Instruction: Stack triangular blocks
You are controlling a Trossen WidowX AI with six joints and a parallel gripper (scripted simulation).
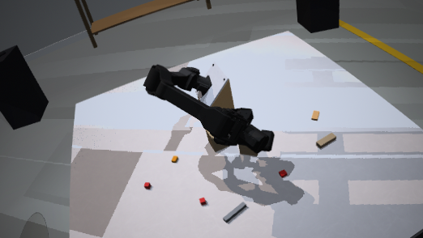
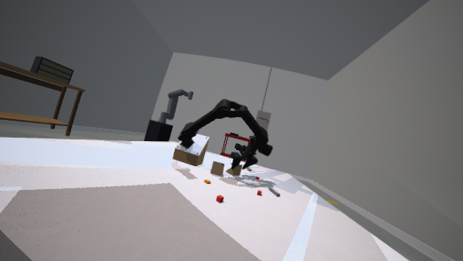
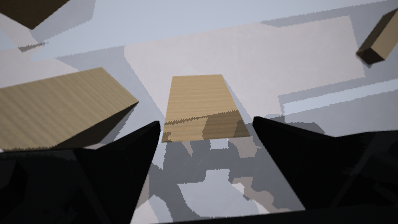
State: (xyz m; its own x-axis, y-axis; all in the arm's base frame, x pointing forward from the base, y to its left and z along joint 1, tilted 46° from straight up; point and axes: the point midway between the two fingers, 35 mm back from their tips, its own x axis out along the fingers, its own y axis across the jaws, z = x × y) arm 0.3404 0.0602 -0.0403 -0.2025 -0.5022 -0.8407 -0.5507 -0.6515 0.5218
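The gripper is spread wide with nothing pinched between its fingers, reaching down low at the right block. In the wrist view this block lies ahead of and between the spread fingertips, its near end close to their level; whether either finger touches it, I cannot tell. The left block stands apart from it, at 9 o'clock in the wrist view, so the two triangular blocks are separate on the table and no square block is formed. From above, the arm hides part of both blocks and the fingertips. Taking the right block as the centre of the top view, a tan bar lies at 3 o'clock, a small tan piece at 2, and a red cube at 4. A grey bar lies near 6 o'clock, a second red cube between 7 and 8, a third red cube at 8, and an orange piece at 9. The wooden base sits at 11 o'clock.
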